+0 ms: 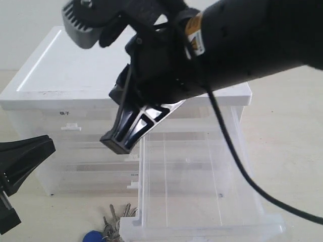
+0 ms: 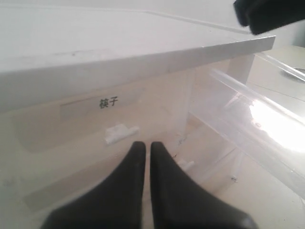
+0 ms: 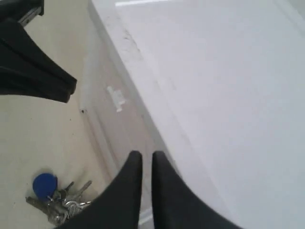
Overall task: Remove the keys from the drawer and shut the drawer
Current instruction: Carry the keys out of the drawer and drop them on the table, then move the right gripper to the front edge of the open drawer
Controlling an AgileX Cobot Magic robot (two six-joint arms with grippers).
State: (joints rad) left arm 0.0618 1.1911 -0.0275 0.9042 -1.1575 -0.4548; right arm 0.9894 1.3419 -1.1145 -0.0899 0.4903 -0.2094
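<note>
Both grippers were empty. On the right gripper (image 3: 143,156) the two fingers (image 3: 127,183) stood almost together, with only a thin slit between them, and they held nothing. The left gripper (image 2: 144,145) was the same, nearly closed and with nothing in it. The right arm (image 1: 252,40) reached across the top of the exterior view. Its gripper pointed down in front of the cabinet (image 1: 101,65), above the rear corner of the open drawer (image 1: 202,201). The left gripper was low, before the labelled drawer (image 2: 71,124), which was closed.

We judged the first half of the task as done. The drawer stood far out of the cabinet and we saw nothing lying in it. The keys (image 1: 115,218) lay outside on the table (image 1: 287,116), just beside the front corner of the drawer, with the blue fob (image 1: 93,236) on their outer side. What was left, in our opinion, was only to push the drawer back in, because it was not yet closed.

Relative to the tools, the keys lay on the table below the right gripper, well apart from it. They were between the two grippers in the exterior view and touched neither of them. In the right wrist view they showed beside the fingers, on the side toward the left gripper.
</note>
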